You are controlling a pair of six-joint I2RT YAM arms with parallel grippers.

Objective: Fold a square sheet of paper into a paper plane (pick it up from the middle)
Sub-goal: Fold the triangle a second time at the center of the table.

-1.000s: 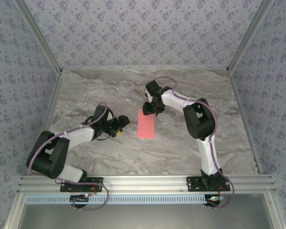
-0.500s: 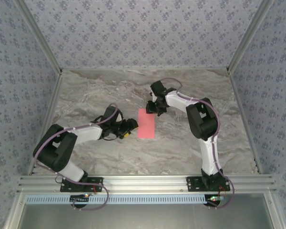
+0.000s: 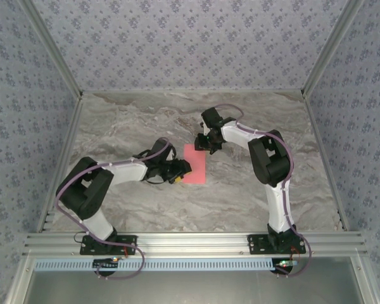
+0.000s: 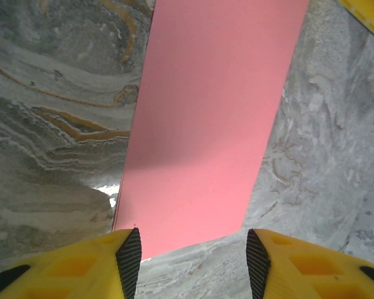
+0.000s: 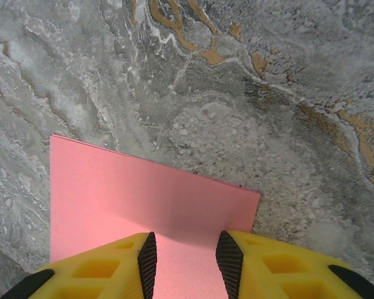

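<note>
Top external, pink paper flat, marble table

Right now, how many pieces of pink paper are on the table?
1. The pink paper lies flat in the middle of the table, with the left fingers at one end and the right fingers over the other. A layer underneath could be hidden.

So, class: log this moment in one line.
paper: flat on table | left fingers: open, at near end | right fingers: open, over far end
</note>
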